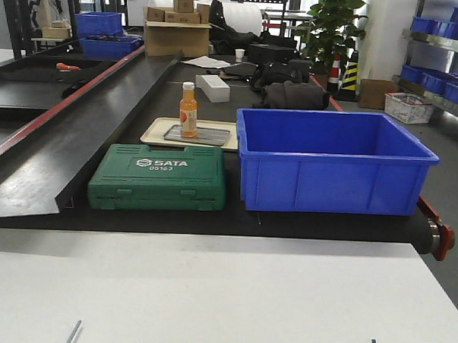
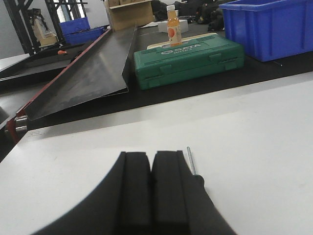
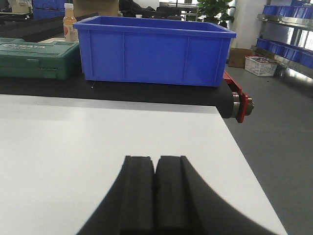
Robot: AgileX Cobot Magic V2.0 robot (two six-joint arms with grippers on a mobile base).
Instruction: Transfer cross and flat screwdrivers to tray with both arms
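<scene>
Frontally, tray [image 1: 212, 134]; left wrist, screwdriver [image 2: 191, 164] beside fingers [image 2: 137, 188]

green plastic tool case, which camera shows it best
The exterior front view: the green plastic tool case sits whole, lid logo readable. The left wrist view shows it whole but oblique; the right wrist view crops it at the left edge.

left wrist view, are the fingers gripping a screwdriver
No, the fingers are pressed shut with nothing between them; the screwdriver lies on the white table beside them.
</scene>
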